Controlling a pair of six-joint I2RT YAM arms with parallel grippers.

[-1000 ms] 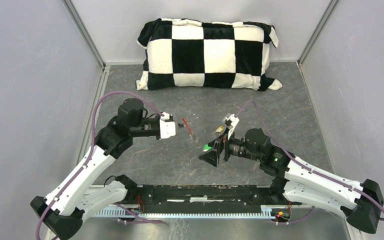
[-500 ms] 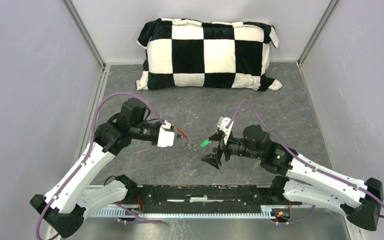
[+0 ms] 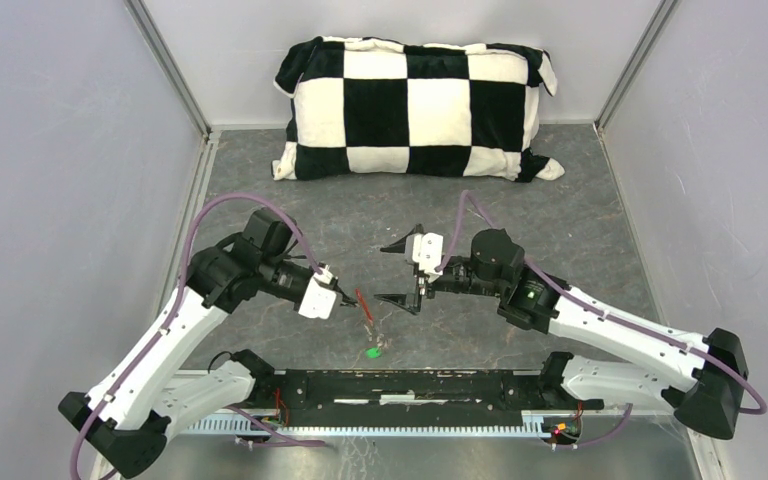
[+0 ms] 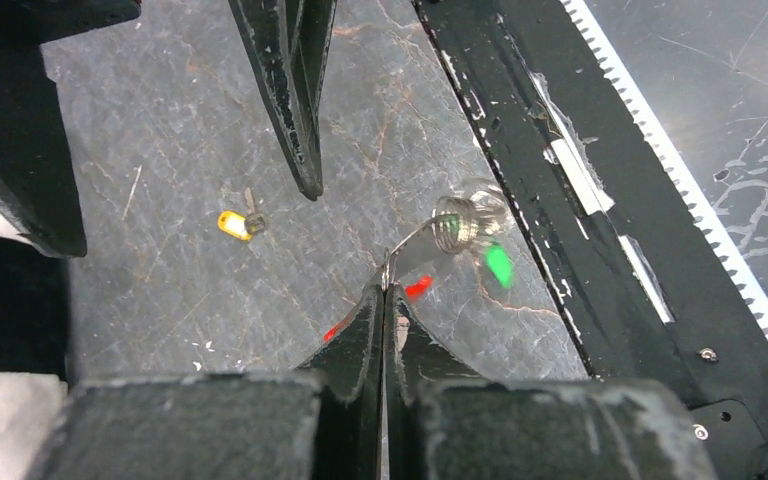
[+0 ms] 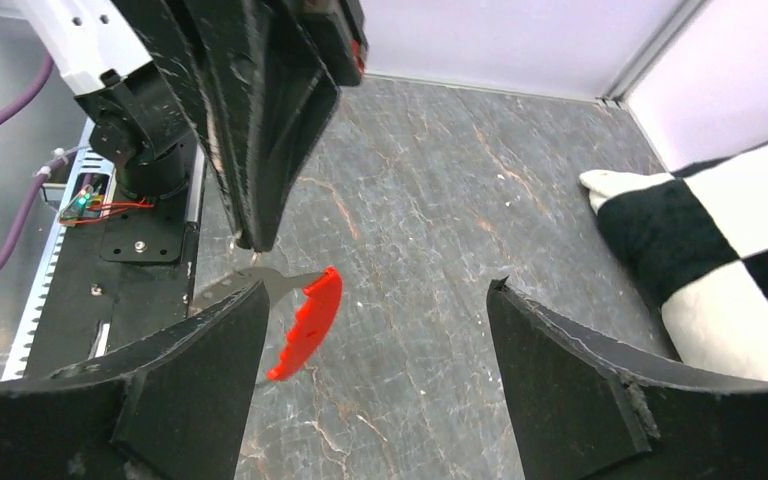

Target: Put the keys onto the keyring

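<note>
My left gripper is shut on the thin silver keyring, well above the table. The ring's red tag hangs just beyond the fingertips. The green-headed key shows blurred just past the ring's far end. I cannot tell whether it hangs from the ring or lies on the table. The yellow-headed key lies on the table by itself. My right gripper faces the left one with its jaws wide open and nothing between them. The red tag is next to its lower finger.
A black-and-white checkered pillow lies against the back wall. The black base rail with a toothed metal strip runs along the near edge, close to the green key. Grey walls enclose the marbled table.
The green key has moved away from the right gripper and now sits lower, toward the near edge. The left gripper moved down and nearer with the keyring. The right gripper swung up and to the left.
</note>
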